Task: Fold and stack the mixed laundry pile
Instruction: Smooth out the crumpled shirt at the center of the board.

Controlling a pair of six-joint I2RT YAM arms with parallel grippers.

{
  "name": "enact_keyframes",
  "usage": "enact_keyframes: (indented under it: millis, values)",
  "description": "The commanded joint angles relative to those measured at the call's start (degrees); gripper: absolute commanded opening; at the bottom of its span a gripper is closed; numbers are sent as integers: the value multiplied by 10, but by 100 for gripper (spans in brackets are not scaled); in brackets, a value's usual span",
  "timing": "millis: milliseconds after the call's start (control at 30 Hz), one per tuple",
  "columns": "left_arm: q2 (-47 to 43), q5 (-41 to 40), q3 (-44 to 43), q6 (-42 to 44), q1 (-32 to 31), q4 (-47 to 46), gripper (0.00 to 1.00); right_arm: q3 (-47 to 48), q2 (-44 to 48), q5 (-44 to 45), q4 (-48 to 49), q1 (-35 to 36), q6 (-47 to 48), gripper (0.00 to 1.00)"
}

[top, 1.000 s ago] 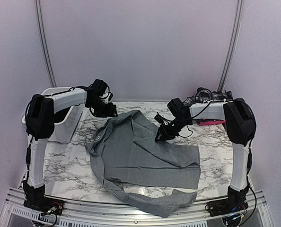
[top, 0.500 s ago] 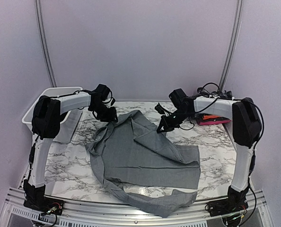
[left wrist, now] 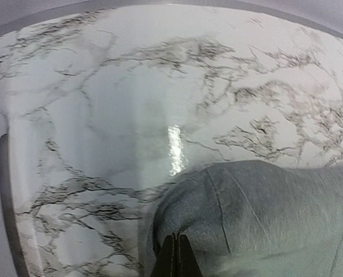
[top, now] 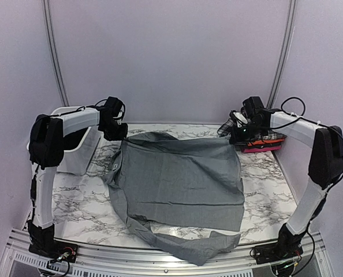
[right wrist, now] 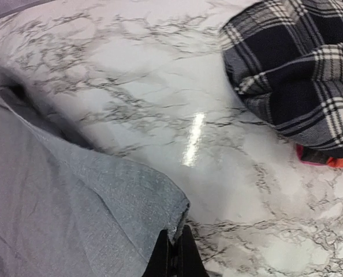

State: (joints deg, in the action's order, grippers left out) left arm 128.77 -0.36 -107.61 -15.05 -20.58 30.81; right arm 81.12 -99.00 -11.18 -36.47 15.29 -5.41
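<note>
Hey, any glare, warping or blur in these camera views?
Left wrist view: a bright glare streak on the marble table, whose far edge bows from lens distortion; the grey shirt blurs toward the bottom. Right wrist view: a similar streak near the sharp plaid piece. Top view: even, diffuse light.

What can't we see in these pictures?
- Inside of the white basket: in the top view, the left arm crosses over it.
- Most of the plaid piece: cut off by the right wrist view's edge; in the top view the right arm covers it.
- The red-pink piece: only a sliver shows under the plaid.
- Buttons on the grey shirt: too small in every view.
</note>
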Motion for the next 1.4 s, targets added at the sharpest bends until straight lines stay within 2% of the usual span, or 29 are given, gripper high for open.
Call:
enact_keyframes:
  millis: [0,100,233,367,400,467,500,633,733,900,1067,1200,1367]
  values:
    - [-41,-112,16,-14,18,-14,0,27,-48,87,38,-17,-9,0]
    - [-44,-139,18,-24,27,-14,0,73,-95,129,43,-17,-14,0]
    - [-31,-134,4,-10,30,-12,0,147,-154,162,55,-18,0,0]
    - [-11,-140,-31,-3,32,-6,0,275,-224,198,27,-18,19,2]
    - [-8,-137,-41,-1,32,-3,9,314,-244,197,5,-18,21,14]
    - [-19,-130,-52,3,31,1,37,378,-268,180,-48,-17,23,42]
    - [-30,-124,-47,6,30,0,52,386,-265,165,-62,-15,22,49]
    - [-89,-111,-6,35,15,0,79,300,-191,80,-40,-1,28,55]
    - [-146,-91,50,55,-6,0,89,215,-120,22,-26,18,22,56]
    - [-234,-69,191,47,-52,0,90,75,-36,-67,-13,62,18,54]
    - [-280,-34,313,42,-100,-3,80,-68,6,-144,39,99,-11,52]
    - [-264,-21,356,31,-124,-7,74,-150,-2,-180,92,111,-38,51]
    - [-231,-112,352,-8,-96,28,71,-194,-61,-164,103,111,-41,49]
